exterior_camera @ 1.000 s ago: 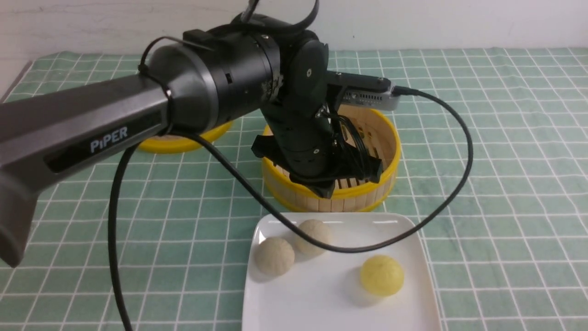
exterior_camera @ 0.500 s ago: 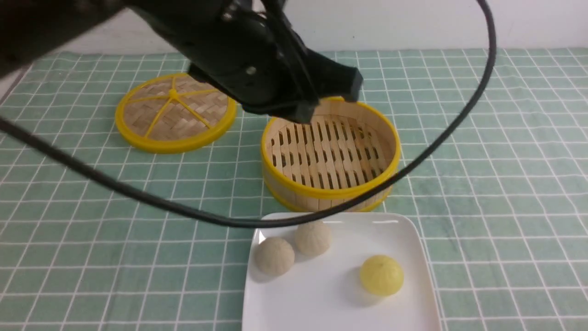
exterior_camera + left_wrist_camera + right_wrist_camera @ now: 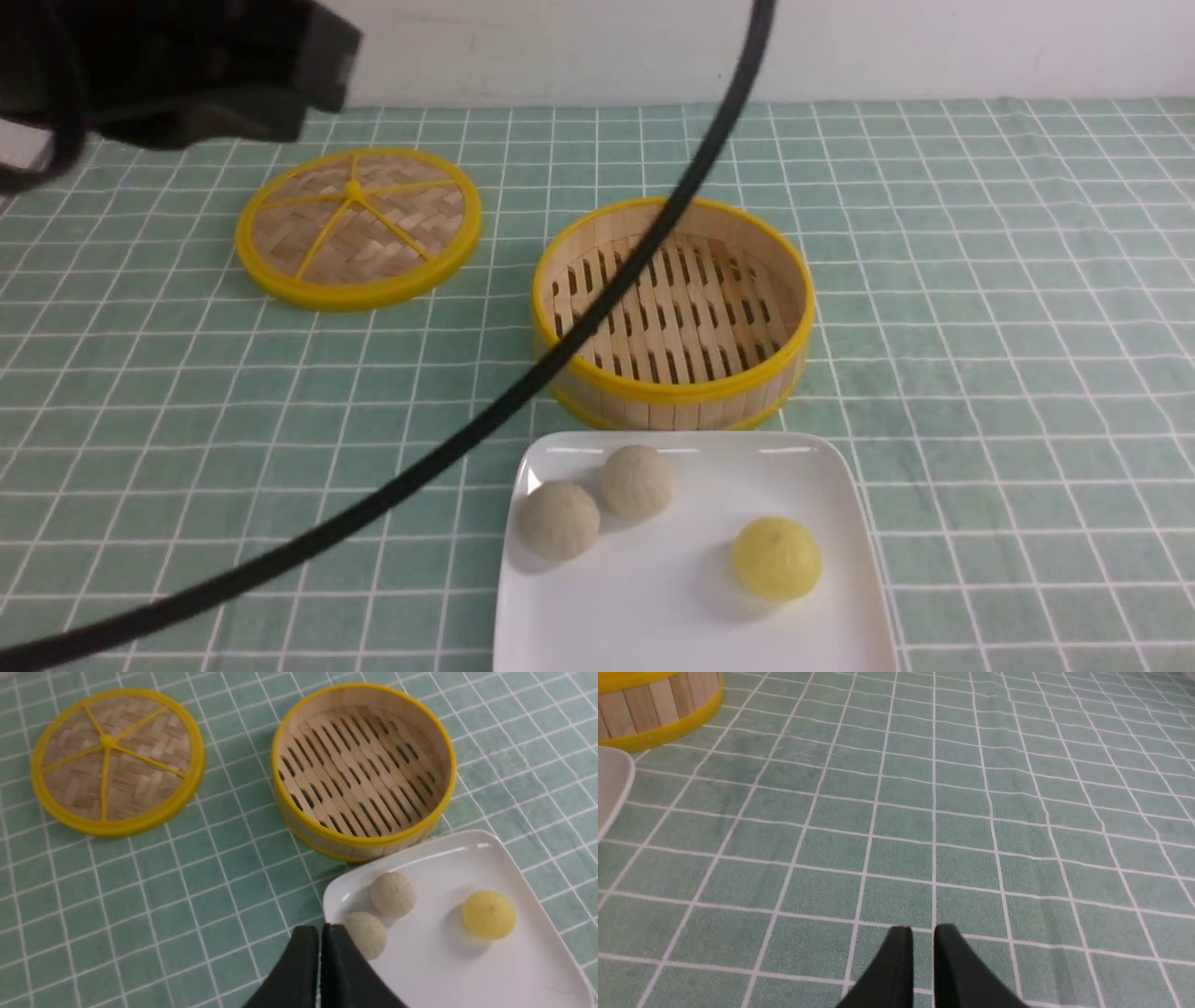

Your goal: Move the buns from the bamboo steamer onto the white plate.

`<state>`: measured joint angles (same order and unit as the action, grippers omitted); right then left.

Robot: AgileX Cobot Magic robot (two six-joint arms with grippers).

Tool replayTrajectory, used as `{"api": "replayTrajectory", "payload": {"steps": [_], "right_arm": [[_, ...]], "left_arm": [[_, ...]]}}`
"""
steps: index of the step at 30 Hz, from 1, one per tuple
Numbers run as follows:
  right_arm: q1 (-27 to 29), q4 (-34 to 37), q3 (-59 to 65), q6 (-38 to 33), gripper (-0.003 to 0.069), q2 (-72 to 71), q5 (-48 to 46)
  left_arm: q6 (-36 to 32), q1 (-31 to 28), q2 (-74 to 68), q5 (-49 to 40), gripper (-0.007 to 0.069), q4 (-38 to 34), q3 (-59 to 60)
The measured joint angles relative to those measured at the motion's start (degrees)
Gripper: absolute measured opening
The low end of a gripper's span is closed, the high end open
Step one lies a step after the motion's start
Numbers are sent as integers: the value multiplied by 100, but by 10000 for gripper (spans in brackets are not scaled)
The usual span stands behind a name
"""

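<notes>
Two beige pleated buns (image 3: 558, 520) (image 3: 637, 481) sit side by side on the far left part of the white plate (image 3: 672, 616). The bamboo steamer (image 3: 672, 397) stands just behind the plate, and its slotted floor holds nothing. In the left wrist view, my left gripper (image 3: 320, 928) is shut and empty, high above the plate's (image 3: 444, 970) left corner, beside the nearer bun (image 3: 371, 935) and the other bun (image 3: 393, 894). My right gripper (image 3: 922, 931) is slightly open, holds nothing, and hangs low over bare cloth to the right of the steamer (image 3: 658, 704).
A bright yellow bun (image 3: 776, 558) lies on the plate's right half. The flat woven lid (image 3: 358, 229) lies at the back left. My left arm (image 3: 187, 75) fills the upper left corner, and its black cable (image 3: 560, 364) hangs across the steamer. A green checked cloth (image 3: 980, 327) covers the table.
My left arm has lifted out of the steamer and swung up and away to the upper left. The steamer's bare floor now shows. The buns have not moved.
</notes>
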<state>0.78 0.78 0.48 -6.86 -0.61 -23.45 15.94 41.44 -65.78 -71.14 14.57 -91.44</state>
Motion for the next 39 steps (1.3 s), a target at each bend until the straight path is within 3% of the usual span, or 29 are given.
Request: {"api": "replayTrajectory", "payload": {"steps": [6,13,26,39], "right_arm": [[0,0,0,0,99,0,2],[1,13,0,0,107,0,2],[1,569,13,244,120,0,47],[1,580,13,244,134,0,52]], "left_arm": [[-128,0,476,0,39,483,138],[-6,0,1304,0,44,539,777],[849,0,2647,0,51,539,2361],[1490,0,2744,0,55,539,2541]]}}
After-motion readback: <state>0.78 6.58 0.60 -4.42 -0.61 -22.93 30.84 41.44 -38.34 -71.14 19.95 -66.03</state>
